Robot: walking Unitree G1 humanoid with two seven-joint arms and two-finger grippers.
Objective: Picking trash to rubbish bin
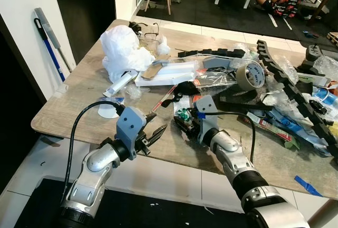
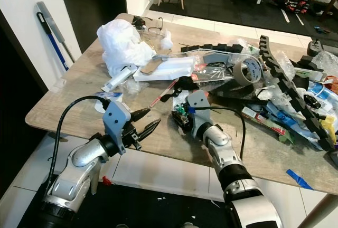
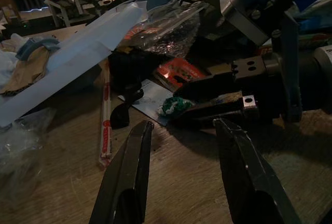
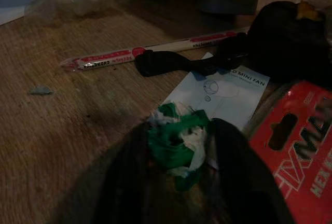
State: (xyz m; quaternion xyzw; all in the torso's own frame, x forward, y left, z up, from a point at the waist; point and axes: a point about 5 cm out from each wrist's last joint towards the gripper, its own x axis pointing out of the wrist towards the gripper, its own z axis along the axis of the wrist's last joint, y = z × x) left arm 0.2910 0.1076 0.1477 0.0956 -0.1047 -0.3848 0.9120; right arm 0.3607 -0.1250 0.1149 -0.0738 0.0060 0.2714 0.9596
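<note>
Trash — a crumpled green-and-white wrapper [image 4: 179, 143] on the wooden table [image 1: 79, 96] — sits pinched between the right gripper [image 4: 181, 154] fingers, left gripper [image 3: 181, 175] spread empty nearby, so that flimsy wad might slip.

One roll of tan packing tape [image 1: 249, 75], one crumpled white plastic bag [image 1: 122, 51], one crumpled green-and-white wrapper [image 4: 179, 141], one blue-handled mop [image 1: 48, 43], two long black toothed foam strips [image 1: 288, 88], and two black-fingered grippers.
</note>
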